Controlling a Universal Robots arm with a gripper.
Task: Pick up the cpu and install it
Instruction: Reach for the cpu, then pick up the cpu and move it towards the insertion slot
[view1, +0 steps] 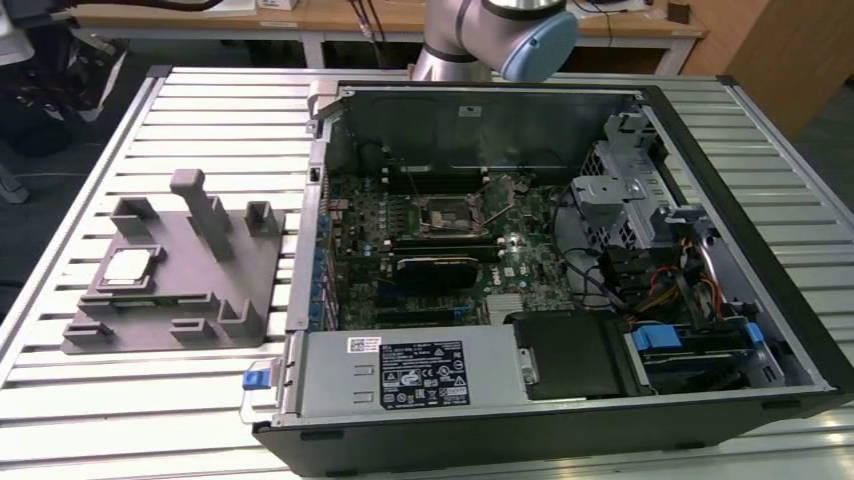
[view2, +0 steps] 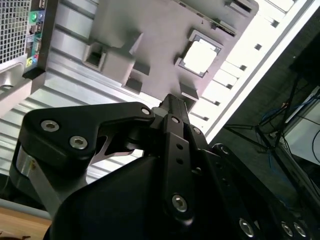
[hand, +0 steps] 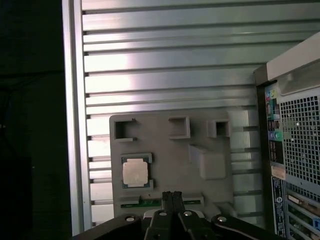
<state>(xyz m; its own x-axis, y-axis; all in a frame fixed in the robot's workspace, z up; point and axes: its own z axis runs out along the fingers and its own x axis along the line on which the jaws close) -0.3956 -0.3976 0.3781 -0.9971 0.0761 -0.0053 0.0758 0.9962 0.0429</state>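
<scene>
Exterior view finds the chip (view1: 127, 265) lying in its grey holder (view1: 174, 285) beside the open computer (view1: 481, 125), while my gripper (hand: 172, 194), pinched together on nothing, hangs well apart from it, pickup and fitting both not yet done.

My exterior camera looks obliquely down on the table (view1: 134, 400), case (view1: 467, 120) and fixture (view1: 200, 270) from nearby. Both wrist cameras sit behind the gripper (hand: 171, 195), well above the fixture. The first faces straight down and the second slants. All three share the fixture.
</scene>
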